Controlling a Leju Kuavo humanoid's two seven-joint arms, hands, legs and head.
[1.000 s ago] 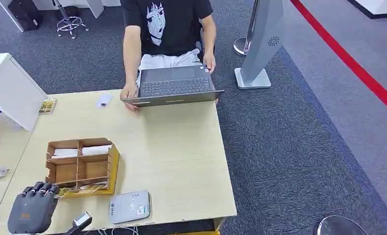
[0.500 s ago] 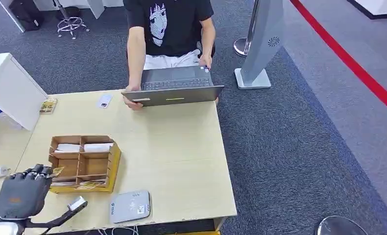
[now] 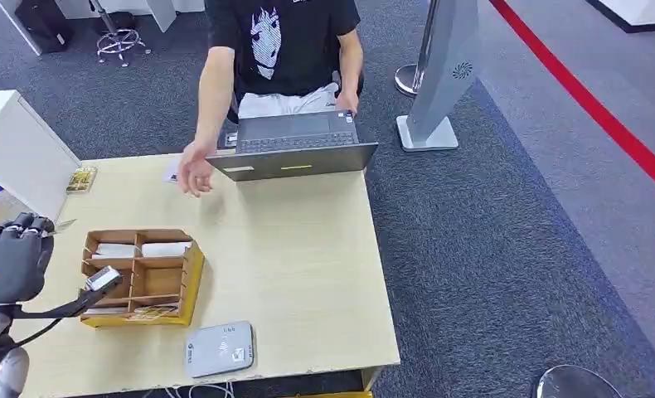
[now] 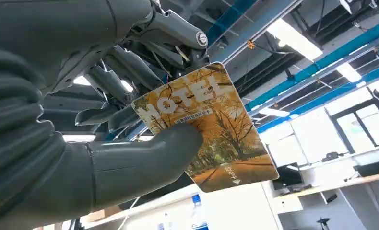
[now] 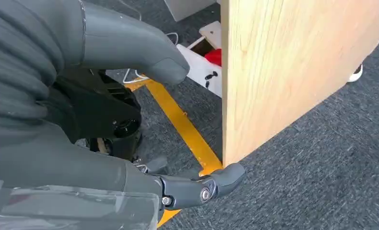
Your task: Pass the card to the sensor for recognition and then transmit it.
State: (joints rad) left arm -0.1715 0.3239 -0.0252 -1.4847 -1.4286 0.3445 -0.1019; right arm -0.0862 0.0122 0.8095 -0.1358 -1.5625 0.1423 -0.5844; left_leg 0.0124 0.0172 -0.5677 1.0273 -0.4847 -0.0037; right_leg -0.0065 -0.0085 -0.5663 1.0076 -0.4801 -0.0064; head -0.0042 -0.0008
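My left hand (image 3: 9,264) is raised at the table's left edge, left of the wooden card box (image 3: 140,275). Between thumb and fingers it pinches an orange hotel card (image 4: 211,129), whose edge pokes out past the fingers (image 3: 64,224). In the left wrist view the left hand (image 4: 106,143) holds the card up against a ceiling with lights. The grey-white sensor pad (image 3: 219,349) lies flat near the table's front edge, right of and below my left hand. My right hand (image 5: 120,167) hangs beside the table's wooden side panel (image 5: 283,72), fingers apart, holding nothing.
A person sits at the far side behind a laptop (image 3: 295,148), one hand (image 3: 193,174) stretched over the table. Another card (image 3: 81,179) lies at the far left beside a white box (image 3: 17,149). The wooden box holds white cards. A cable runs under my left arm.
My left hand has lifted from the box's front corner up and to the left, carrying the card. The person's hand has left the laptop and reached out over the table.
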